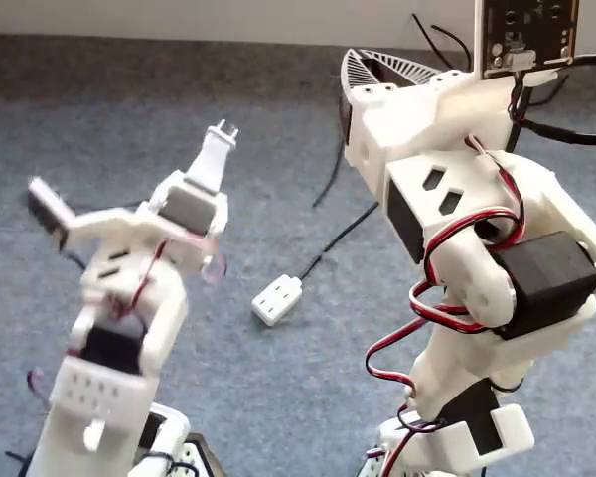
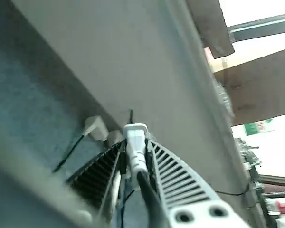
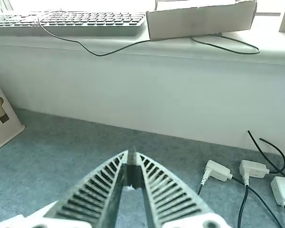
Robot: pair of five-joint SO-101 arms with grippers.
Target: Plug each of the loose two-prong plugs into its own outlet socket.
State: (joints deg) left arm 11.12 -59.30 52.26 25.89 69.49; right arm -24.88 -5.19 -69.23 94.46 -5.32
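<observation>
**Item 1, the plug in hand.** A white two-prong plug (image 2: 135,145) on a black cord is clamped between the ribbed jaws of the left gripper (image 2: 133,156). The jaws are closed onto the plug's body. In the high view the plug is raised well above the grey carpeted surface (image 1: 278,397), and its prongs point up and away from the arm's base.

**Item 2, the target.** A white outlet socket block (image 1: 277,300) lies flat on the carpet between the two arms, with its slots showing on the face turned toward the camera. Its long axis runs diagonally, in line with its own black cord, which leads off toward the far side.

**Item 3, the governing relation.** The block lies below the held plug, nearer the arms' bases and toward the right arm's side. The prongs face away from it. In my judgement the plug must be turned over and lowered before the prongs can meet any slot. The left arm carries the plug, and its gripper is the nearer of the two to the block.

**Item 4, the other arm.** The right gripper (image 3: 130,173) has its jaws closed to a thin slit, with nothing discernible between them. In the high view it is held high, well apart from the block.

**Item 5, the other plugs.** White plugs (image 3: 253,167) on black cords, each in a white outlet block, lie on the carpet near the foot of a white wall (image 3: 133,95). I judge these as already plugged in.
</observation>
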